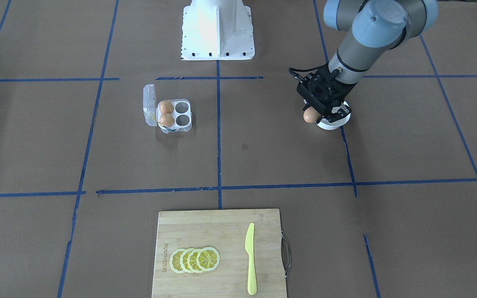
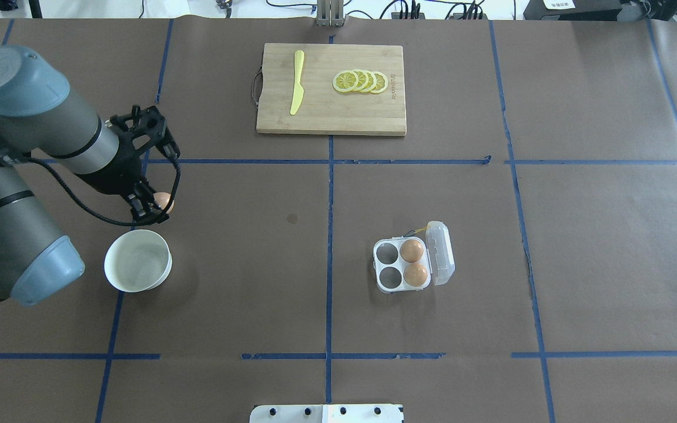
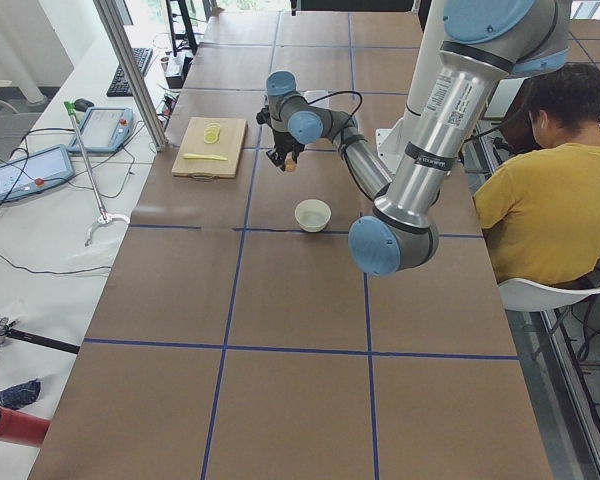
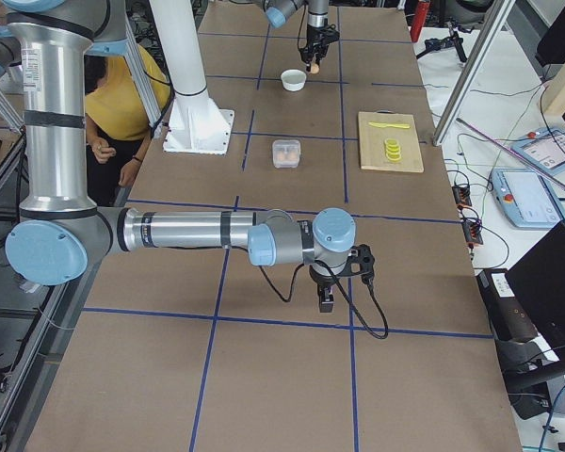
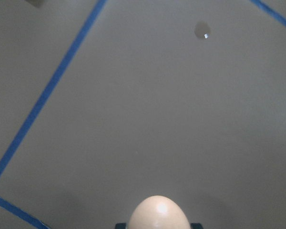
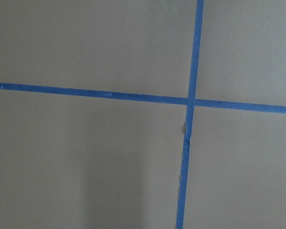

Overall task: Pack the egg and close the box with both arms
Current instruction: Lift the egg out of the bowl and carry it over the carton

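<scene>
My left gripper (image 2: 156, 207) is shut on an orange-brown egg (image 2: 165, 201) and holds it above the table, just beyond the white bowl (image 2: 137, 260). The egg also shows in the front view (image 1: 311, 115) and at the bottom of the left wrist view (image 5: 158, 214). The clear box (image 2: 403, 265) lies right of centre with its lid open. Two eggs (image 2: 412, 250) fill the cells by the lid; the other two cells are empty. My right gripper (image 4: 327, 299) hangs over bare table at the robot's far right; I cannot tell whether it is open or shut.
A wooden cutting board (image 2: 374, 111) with lemon slices (image 2: 361, 81) and a yellow knife (image 2: 297, 82) lies at the far edge. The white base pedestal (image 1: 218, 31) stands at the near edge. A person (image 3: 545, 190) sits beside the table.
</scene>
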